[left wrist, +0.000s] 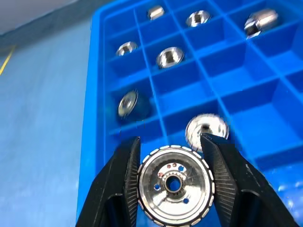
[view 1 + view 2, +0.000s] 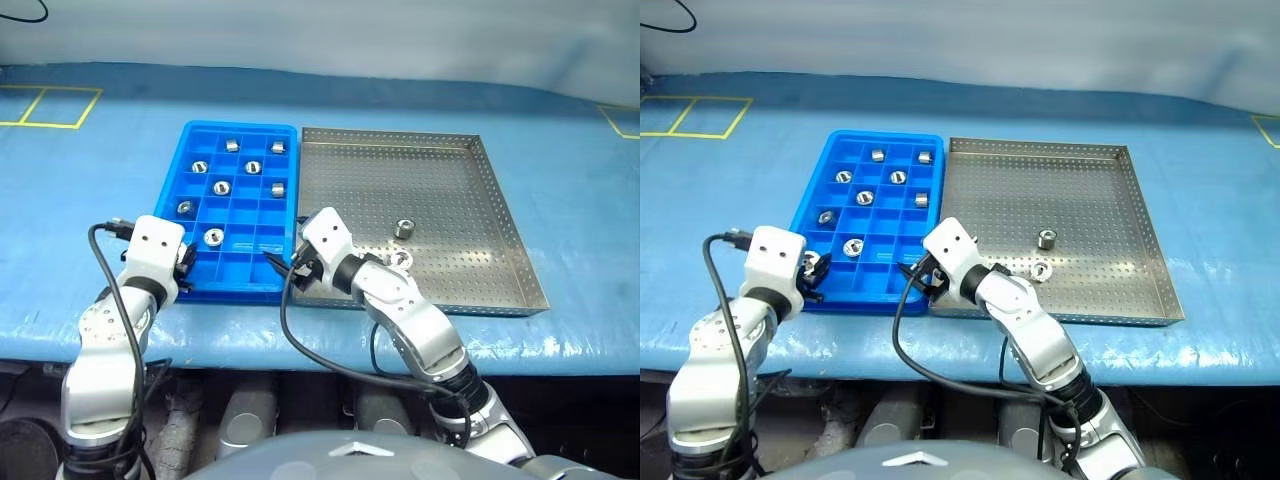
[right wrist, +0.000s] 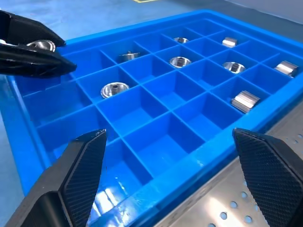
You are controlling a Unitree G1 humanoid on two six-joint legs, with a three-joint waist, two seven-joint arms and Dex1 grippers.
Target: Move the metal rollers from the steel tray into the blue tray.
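Observation:
My left gripper [image 2: 185, 268] is shut on a metal roller [image 1: 174, 185], a shiny disc with a dark centre hole, held over the near left corner of the blue tray [image 2: 240, 128]. Several rollers lie in the blue tray's compartments, one [image 2: 213, 237] just beyond the held one. My right gripper [image 2: 283, 265] stands open and empty over the blue tray's near right corner, its fingers [image 3: 85, 175] wide apart. Two rollers rest in the steel tray [image 2: 500, 250]: one upright [image 2: 405, 228], one flat [image 2: 400, 259] beside my right forearm.
The two trays sit side by side on a blue-covered table [image 2: 100, 200]. Yellow tape marks [image 2: 50, 108] lie at the far left and far right. Black cables [image 2: 300, 340] hang from both wrists near the table's front edge.

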